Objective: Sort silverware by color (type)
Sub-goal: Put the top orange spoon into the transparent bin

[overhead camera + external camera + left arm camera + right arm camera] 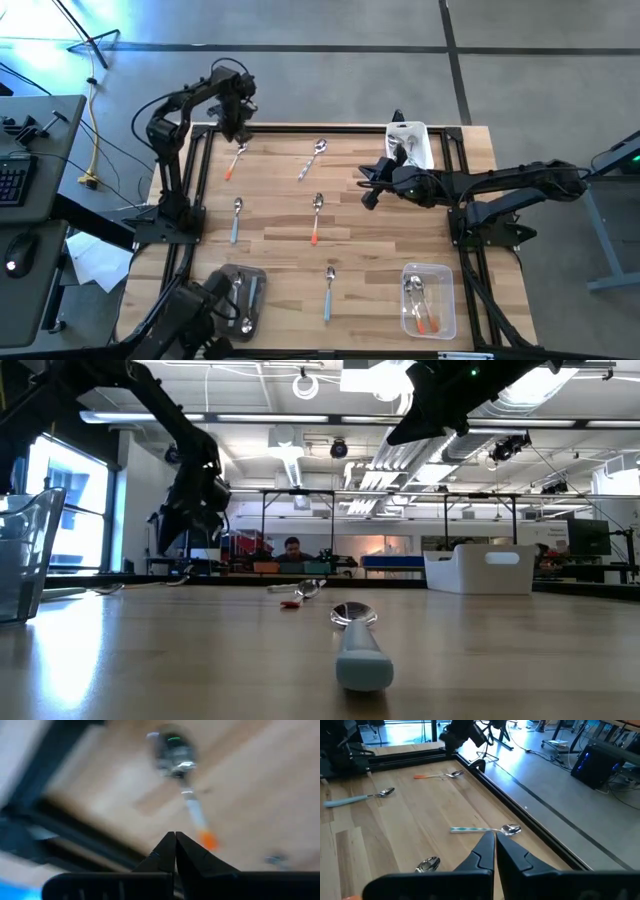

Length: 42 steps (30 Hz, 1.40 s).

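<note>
Beside the white tub (420,143), right claw (366,184) closed, empty.

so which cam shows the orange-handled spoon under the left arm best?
The left wrist view: the orange-handled spoon fills the picture, bowl and handle both visible just beyond the shut fingers, though blurred. The high view shows it small by the table's far edge. The right wrist view shows it far off. The low view does not show it clearly.

Robotics lab: workbenches (300,568), ceiling ducts (300,455), monitors (585,538).
</note>
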### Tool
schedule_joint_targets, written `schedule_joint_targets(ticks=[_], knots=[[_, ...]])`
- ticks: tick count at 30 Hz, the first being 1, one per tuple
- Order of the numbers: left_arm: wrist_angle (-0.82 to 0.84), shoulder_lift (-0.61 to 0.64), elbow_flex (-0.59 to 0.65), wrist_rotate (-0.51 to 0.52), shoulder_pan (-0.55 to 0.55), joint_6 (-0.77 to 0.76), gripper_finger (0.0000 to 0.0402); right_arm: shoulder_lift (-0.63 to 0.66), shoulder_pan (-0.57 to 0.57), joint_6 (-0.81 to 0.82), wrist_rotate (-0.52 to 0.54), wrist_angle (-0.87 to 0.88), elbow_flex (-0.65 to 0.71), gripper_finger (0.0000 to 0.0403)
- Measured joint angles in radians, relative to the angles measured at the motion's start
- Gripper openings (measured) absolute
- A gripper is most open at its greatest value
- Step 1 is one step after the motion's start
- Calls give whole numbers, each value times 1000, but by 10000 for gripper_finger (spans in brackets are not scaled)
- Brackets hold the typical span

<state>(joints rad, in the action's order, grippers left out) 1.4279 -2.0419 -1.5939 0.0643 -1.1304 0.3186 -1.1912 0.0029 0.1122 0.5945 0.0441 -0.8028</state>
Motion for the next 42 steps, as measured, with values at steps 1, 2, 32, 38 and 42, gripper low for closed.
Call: schedule_joint_targets(ticks=[1, 2, 32, 38, 42], knots=[[8, -7, -14, -50, -9, 0, 8, 0, 0, -2, 0, 0, 0, 0], [6, -10, -26, -96, -17, -1, 13, 0, 0, -6, 0, 0, 0, 0], [-101, -50, 110, -194, -33, -129, 212, 0, -3, -43, 0, -1, 0, 0], [-122, -50, 110, -197, -8, -125, 212, 0, -3, -43, 0, -1, 0, 0], [-127, -50, 110, -185, 1, -108, 212, 0, -3, -43, 0, -1, 0, 0]])
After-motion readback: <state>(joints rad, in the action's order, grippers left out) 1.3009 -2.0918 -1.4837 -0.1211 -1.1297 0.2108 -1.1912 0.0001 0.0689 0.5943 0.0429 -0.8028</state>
